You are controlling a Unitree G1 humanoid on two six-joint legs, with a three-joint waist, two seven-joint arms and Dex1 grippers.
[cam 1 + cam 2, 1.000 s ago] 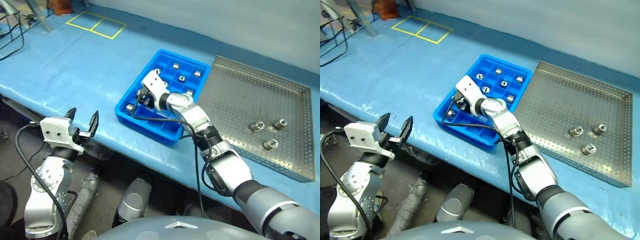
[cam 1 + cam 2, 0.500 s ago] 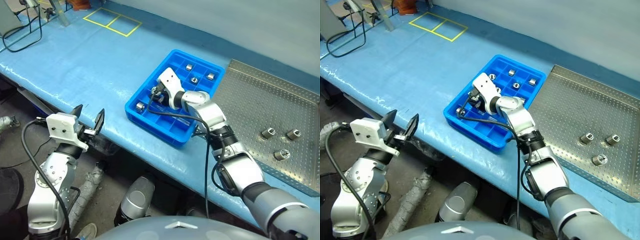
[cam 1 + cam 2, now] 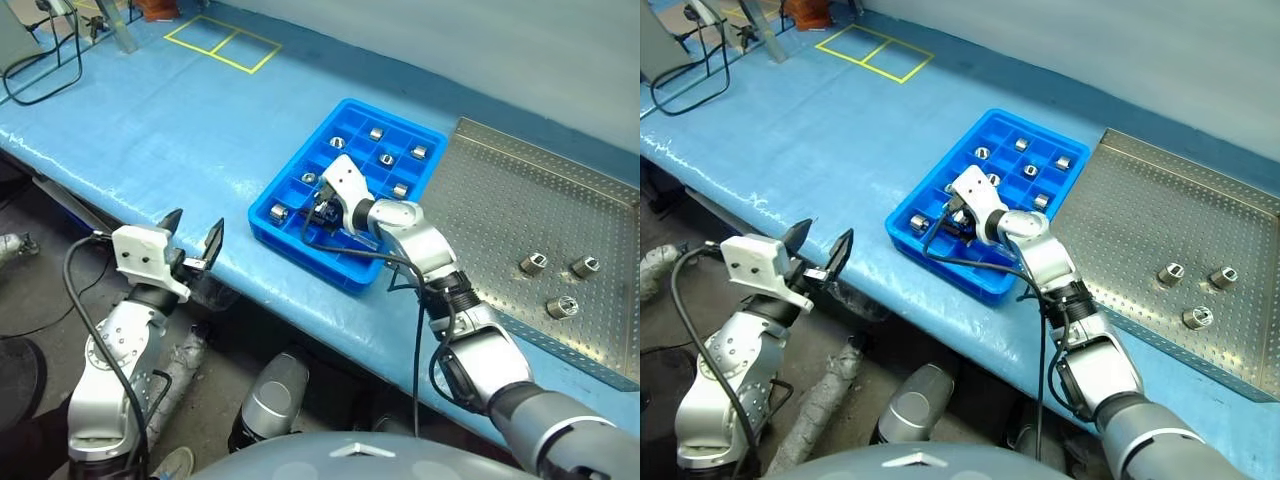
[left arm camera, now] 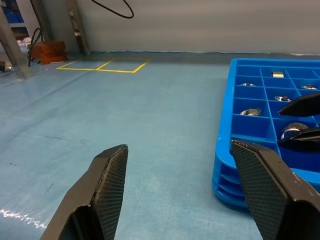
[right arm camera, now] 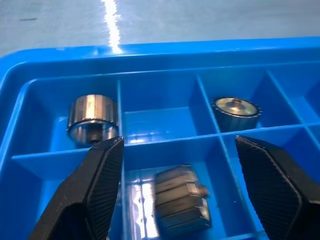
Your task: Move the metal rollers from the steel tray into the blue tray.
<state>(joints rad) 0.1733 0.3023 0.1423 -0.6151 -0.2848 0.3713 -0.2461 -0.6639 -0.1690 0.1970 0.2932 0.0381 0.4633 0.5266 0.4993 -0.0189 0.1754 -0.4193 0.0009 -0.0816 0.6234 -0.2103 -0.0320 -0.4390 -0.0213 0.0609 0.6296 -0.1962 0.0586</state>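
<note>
The blue tray (image 3: 262,222) lies on the table with single metal rollers (image 3: 279,212) in several of its compartments. My right gripper (image 3: 322,205) hangs low over the tray's near-left cells. Its fingers (image 5: 102,170) stand open, and a roller (image 5: 180,202) lies on its side in the cell between them, free of both. To the right, the steel tray (image 3: 490,190) holds three rollers (image 3: 534,264) near its right side. My left gripper (image 3: 195,225) is open and holds nothing, hovering at the table's near edge left of the blue tray (image 4: 235,150).
The blue table covering (image 3: 150,130) stretches left of the trays. Yellow tape squares (image 3: 222,42) mark its far left end, with cables and a wire frame (image 3: 40,60) beyond. The table's front edge runs just below my left gripper.
The camera has swung, shifting the whole scene. My right gripper has opened and drawn slightly toward the tray's near side, leaving a roller in the cell. The left gripper has come a little nearer the tray.
</note>
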